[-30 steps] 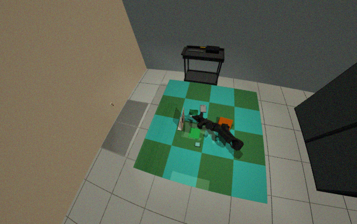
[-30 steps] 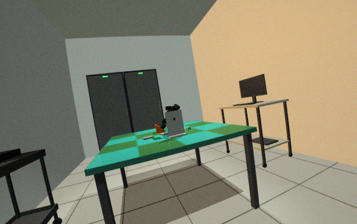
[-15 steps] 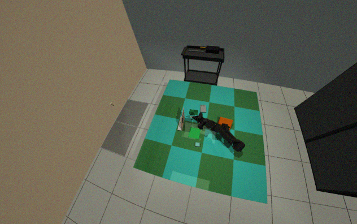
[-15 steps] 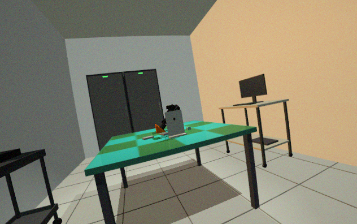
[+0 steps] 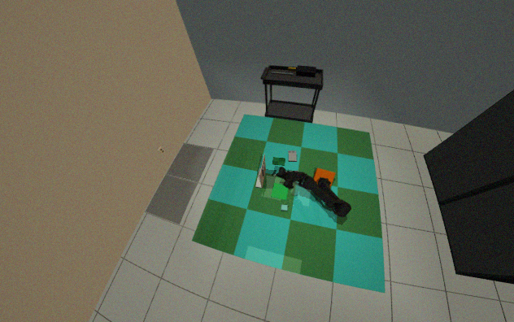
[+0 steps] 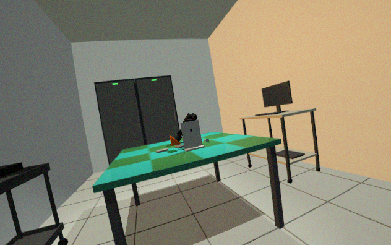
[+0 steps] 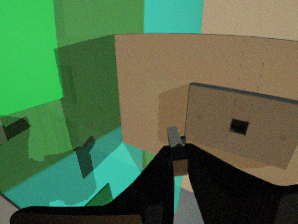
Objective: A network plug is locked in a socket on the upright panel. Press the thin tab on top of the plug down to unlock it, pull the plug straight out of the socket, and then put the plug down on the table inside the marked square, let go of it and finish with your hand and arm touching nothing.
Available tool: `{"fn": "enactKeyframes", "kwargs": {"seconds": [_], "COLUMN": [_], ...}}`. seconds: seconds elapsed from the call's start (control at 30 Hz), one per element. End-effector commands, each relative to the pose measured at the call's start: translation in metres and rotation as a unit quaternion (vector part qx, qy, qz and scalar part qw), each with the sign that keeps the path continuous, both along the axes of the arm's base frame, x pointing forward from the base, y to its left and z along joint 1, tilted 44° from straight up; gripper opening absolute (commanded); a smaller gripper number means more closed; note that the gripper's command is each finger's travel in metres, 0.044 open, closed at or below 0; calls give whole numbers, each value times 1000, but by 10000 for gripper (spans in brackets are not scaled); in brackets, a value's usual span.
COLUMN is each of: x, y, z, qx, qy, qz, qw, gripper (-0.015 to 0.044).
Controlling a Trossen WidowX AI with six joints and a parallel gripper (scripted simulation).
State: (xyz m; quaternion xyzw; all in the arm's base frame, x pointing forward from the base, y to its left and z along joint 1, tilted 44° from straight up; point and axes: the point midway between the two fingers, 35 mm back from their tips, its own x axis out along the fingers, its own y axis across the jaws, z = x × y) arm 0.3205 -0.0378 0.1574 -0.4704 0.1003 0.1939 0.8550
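The upright panel [image 5: 259, 175] [image 6: 191, 137] stands on the table, and its faceplate [image 7: 212, 112] shows an empty dark socket [image 7: 239, 126] in the wrist view. My gripper [image 7: 177, 151] is shut on the small grey plug [image 7: 173, 135], which sticks out beyond the fingertips. The plug is clear of the socket, to its left in the wrist view. The marked square looks to be the bright green patch [image 5: 280, 191] [image 7: 25, 50] in front of the panel; it lies left of the fingers in the wrist view. In the exterior view the panel hides the fingers.
On the checkered table [image 5: 309, 244] [image 6: 173, 161] are a dark green piece [image 5: 278, 161] and a pinkish block [image 5: 292, 156] beyond the hand, a pale cyan block [image 5: 284, 207] near the green patch, and an orange piece [image 5: 324, 174] [image 6: 174, 141] beside the arm.
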Motion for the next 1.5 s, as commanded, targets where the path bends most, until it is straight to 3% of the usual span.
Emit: {"fn": "enactKeyframes", "kwargs": {"seconds": [0.0,0.63,1.47], "x": [-1,-27,-24], "y": [13,70,89], "z": [-4,3,-16], "qx": [-4,24,24], "qy": [19,48,49], "qz": [52,283,290], "qw": [998,958,955], "gripper": [0,0,0]}}
